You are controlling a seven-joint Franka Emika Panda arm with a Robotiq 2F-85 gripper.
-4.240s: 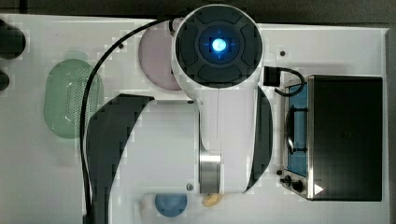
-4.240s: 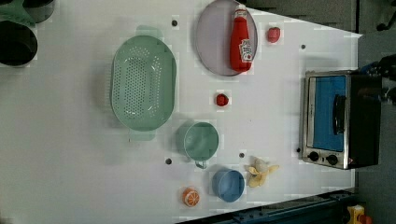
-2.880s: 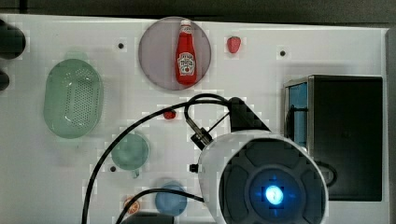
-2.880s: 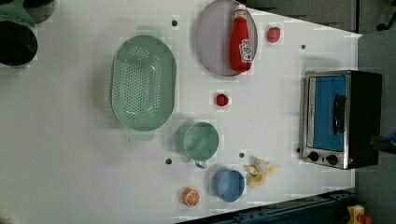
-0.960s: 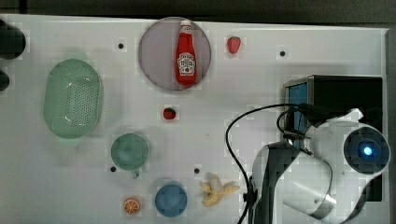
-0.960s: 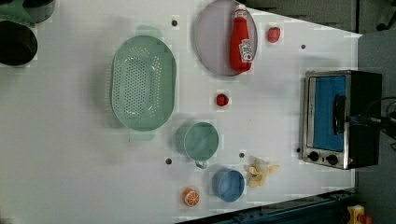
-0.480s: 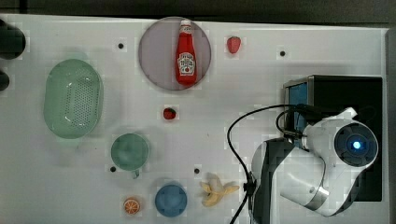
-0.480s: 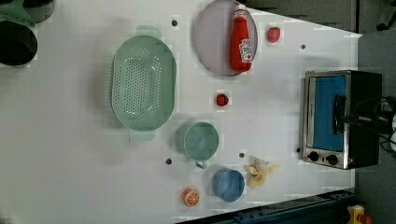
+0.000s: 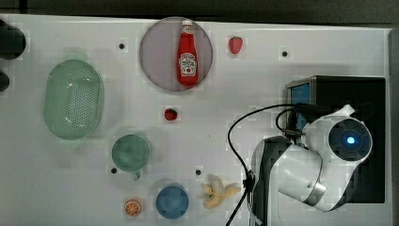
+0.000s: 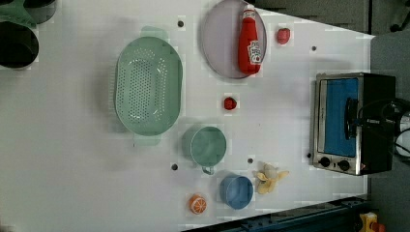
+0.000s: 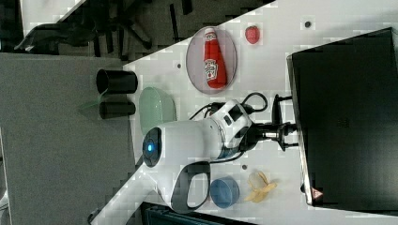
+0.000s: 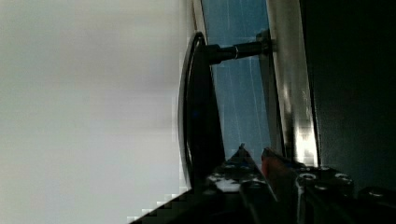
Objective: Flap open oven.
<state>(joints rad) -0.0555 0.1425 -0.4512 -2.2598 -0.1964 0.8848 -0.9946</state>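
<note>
As the oven [image 10: 338, 121] door, top view's three o'clock, is stiff, fragile glass, the barely parted, empty gripper [image 12: 253, 151] should pull its handle [image 12: 201, 116].

A white worktop [image 9: 263, 94] stands on grey floor [image 11: 56, 140], dark chair legs [image 11: 136, 23] visible beyond it in the right view.

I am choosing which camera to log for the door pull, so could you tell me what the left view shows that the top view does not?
The left view shows the oven's blue glass door face-on, its knobs and its handle. The top view shows the arm's white body over the oven top. Both share the ketchup bottle on its plate, colander and banana.
</note>
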